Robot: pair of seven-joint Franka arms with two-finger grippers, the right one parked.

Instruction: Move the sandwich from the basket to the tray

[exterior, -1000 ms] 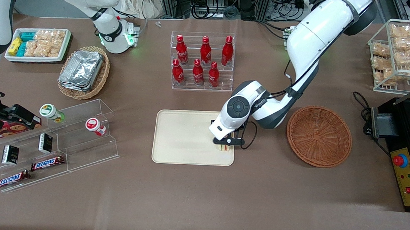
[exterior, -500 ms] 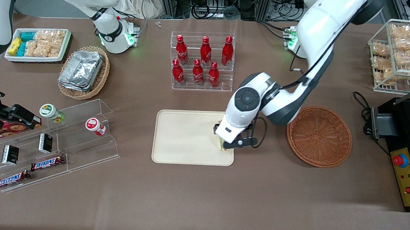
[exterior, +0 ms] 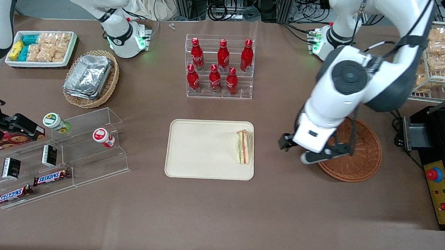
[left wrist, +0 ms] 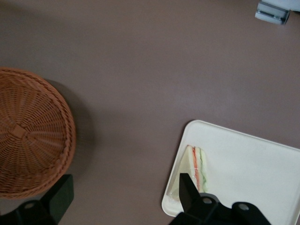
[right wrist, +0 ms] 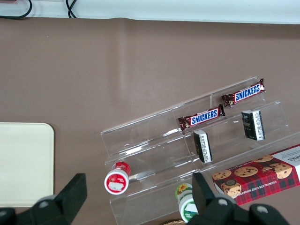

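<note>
Landmark: tray (exterior: 201,150), cream-beige, rectangular, flat on the brown table (exterior: 217,217).

- Sandwich (exterior: 244,147): triangular wedge lying in the tray, against the short rim at the working arm's end. Green and orange-red filling stripes show along its upper edge. Nothing touches it. The wrist view confirms it (left wrist: 194,171) just inside a rounded corner of the tray (left wrist: 253,168).
- Gripper (exterior: 306,149): raised above the table between the tray and the basket, well clear of the tray's rim and holding nothing. Jaws spread wide; in the wrist view the two dark fingers (left wrist: 190,190) stand far apart with bare table between them.
- Basket (exterior: 359,156): round, reddish-brown wicker, beside the tray toward the working arm's end of the table, empty. Its edge nearest the tray is partly covered by the arm. Seen only in part in the wrist view (left wrist: 28,136).
- Bottle rack (exterior: 219,67): clear acrylic tiers with six red bottles, farther from the front camera than the tray.
- Oval wicker basket (exterior: 91,79): holds stacked foil containers; toward the parked arm's end from the tray and farther from the camera.
- Acrylic step shelf (exterior: 62,154): beside the tray toward the parked arm's end, carrying two small cups, two dark boxes and two chocolate bars.
</note>
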